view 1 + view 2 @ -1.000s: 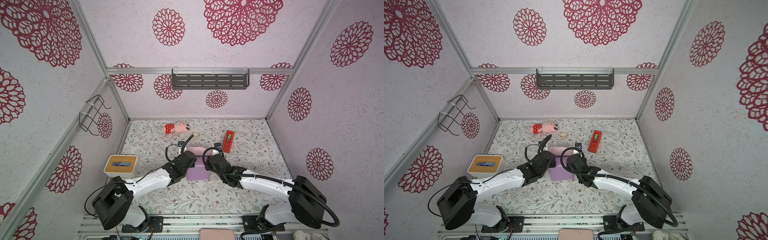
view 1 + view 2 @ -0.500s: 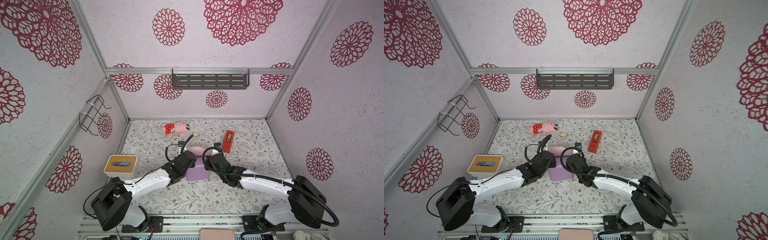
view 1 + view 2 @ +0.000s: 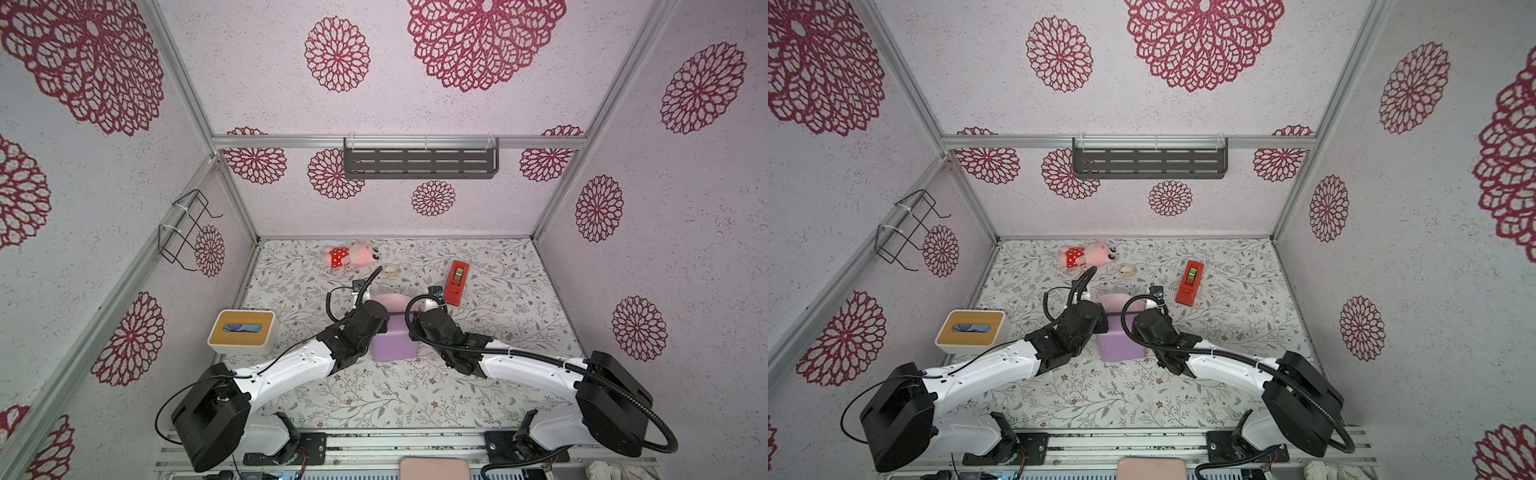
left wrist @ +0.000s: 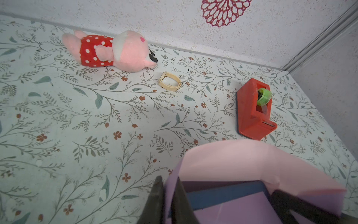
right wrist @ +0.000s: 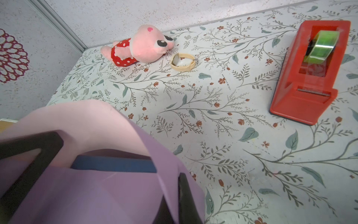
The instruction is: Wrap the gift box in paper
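My left jaws clamped on a lilac edge of the paper [image 3: 394,347], right jaws likewise pinching it, gift box [image 5: 114,164] between the two jaws beneath the drape, only my left arm slightly shifted since a second ago, its gripper a little higher

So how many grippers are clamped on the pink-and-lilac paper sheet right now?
2. Left gripper pinches the thin pink-and-lilac paper sheet at the navy-blue cardboard gift box's left side; right gripper pinches it at the right side, one finger partly hidden by paper.
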Controlling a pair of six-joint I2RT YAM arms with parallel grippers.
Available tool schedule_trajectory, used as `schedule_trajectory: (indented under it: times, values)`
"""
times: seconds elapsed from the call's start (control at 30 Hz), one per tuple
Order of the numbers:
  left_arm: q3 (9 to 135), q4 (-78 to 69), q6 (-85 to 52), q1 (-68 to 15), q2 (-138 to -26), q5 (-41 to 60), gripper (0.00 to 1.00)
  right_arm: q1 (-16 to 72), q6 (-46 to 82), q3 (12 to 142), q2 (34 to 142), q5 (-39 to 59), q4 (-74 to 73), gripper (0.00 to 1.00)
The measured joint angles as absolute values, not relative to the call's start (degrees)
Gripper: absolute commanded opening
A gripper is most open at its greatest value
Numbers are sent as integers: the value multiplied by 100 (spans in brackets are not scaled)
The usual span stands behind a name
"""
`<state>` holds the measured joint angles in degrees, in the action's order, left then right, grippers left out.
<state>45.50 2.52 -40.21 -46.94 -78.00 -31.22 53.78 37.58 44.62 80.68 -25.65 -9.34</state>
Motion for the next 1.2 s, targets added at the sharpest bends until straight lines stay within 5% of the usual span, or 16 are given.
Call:
schedule_trajectory:
  times: [0.13, 0.43, 0.6, 1.07, 1.2]
  values:
    - [4550, 257, -3999, -4694, -7802, -3122, 0, 5378, 3758, 4462, 8068, -2567, -934, 1]
    - [4550, 257, -3942, -4694, -7802, -3164, 0, 5352, 3686, 4464, 7975, -2567, -792, 36]
    - [4550, 259, -3916, -4694, -7802, -3164, 0, 5172, 3579, 4473, 7703, -2418, -696, 40]
    - [4550, 244, -3907, -4694, -7828, -3162, 0, 5035, 3369, 5089, 8093, -2217, -467, 0]
    - [4550, 242, -3907, -4694, -7832, -3157, 0, 5046, 3391, 5177, 8169, -2316, -370, 0]
